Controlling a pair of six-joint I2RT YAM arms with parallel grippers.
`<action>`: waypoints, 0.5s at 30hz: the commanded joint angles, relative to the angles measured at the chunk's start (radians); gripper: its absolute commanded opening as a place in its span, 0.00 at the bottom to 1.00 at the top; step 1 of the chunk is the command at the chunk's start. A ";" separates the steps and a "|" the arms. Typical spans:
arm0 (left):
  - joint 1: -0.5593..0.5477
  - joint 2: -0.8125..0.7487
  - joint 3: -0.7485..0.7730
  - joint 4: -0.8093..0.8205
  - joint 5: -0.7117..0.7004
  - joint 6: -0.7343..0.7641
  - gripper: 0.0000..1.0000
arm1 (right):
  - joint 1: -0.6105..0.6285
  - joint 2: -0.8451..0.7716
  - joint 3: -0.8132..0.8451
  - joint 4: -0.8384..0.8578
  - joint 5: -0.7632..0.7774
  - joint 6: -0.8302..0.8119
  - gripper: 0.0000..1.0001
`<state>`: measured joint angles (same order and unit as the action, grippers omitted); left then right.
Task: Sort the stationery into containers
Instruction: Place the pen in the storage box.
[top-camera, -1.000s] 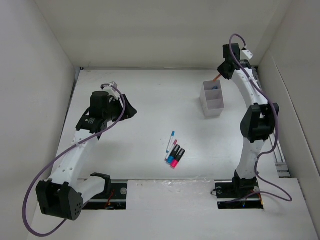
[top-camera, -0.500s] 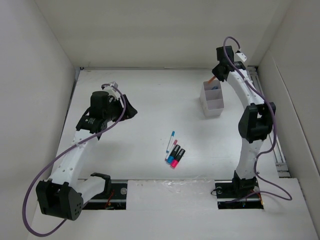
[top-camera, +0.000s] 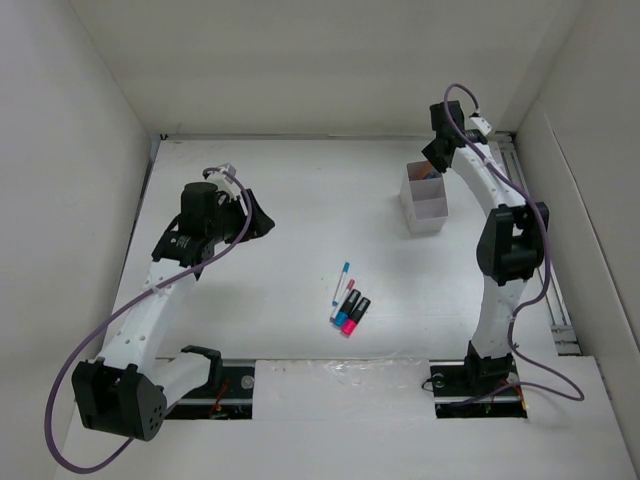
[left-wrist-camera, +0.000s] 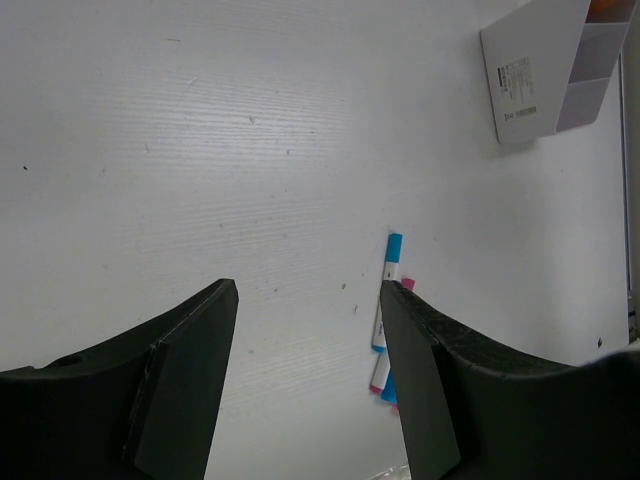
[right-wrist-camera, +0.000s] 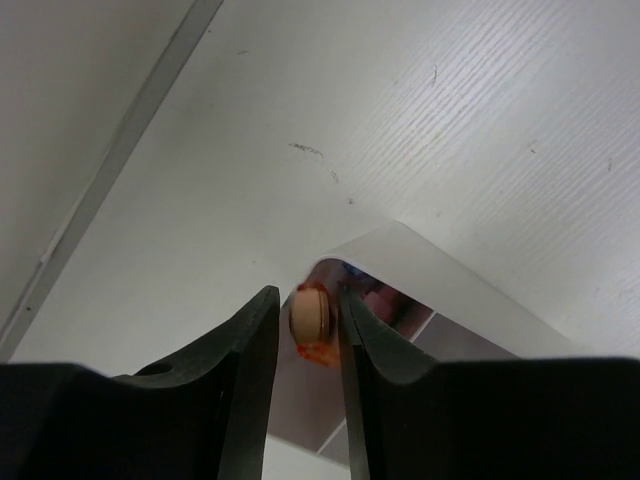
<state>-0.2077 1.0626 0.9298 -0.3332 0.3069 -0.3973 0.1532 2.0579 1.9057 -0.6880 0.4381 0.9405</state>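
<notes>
The white three-compartment box (top-camera: 425, 205) stands at the far right. My right gripper (top-camera: 436, 158) hangs over its far compartment, opening around a stubby orange piece (right-wrist-camera: 310, 315) at the box's rim (right-wrist-camera: 450, 270); pink and blue pieces lie inside. Two thin white pens, one with blue ends and one with pink, and black markers with blue and pink ends (top-camera: 352, 313) lie together mid-table. My left gripper (top-camera: 262, 222) is open and empty, hovering over bare table left of them. In the left wrist view (left-wrist-camera: 305, 290) the pens show by the right finger and the box (left-wrist-camera: 535, 70) at top right.
White walls close the table on the left, back and right. A metal rail (top-camera: 556, 300) runs along the right edge. The arm bases sit at the near edge.
My right gripper has moved left and down with the orange piece, from behind the box to over its far compartment. The left arm has not moved.
</notes>
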 joint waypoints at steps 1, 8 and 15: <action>-0.004 -0.027 0.006 0.014 0.012 0.015 0.56 | 0.013 -0.042 -0.019 0.041 0.021 0.011 0.37; -0.004 -0.036 0.006 0.014 0.012 0.015 0.56 | 0.013 -0.097 -0.049 0.041 0.011 0.011 0.40; -0.004 -0.058 0.006 -0.004 -0.019 0.015 0.56 | 0.150 -0.295 -0.233 0.056 -0.045 -0.052 0.18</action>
<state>-0.2077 1.0466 0.9298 -0.3374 0.3012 -0.3973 0.2024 1.8862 1.7424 -0.6685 0.4309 0.9279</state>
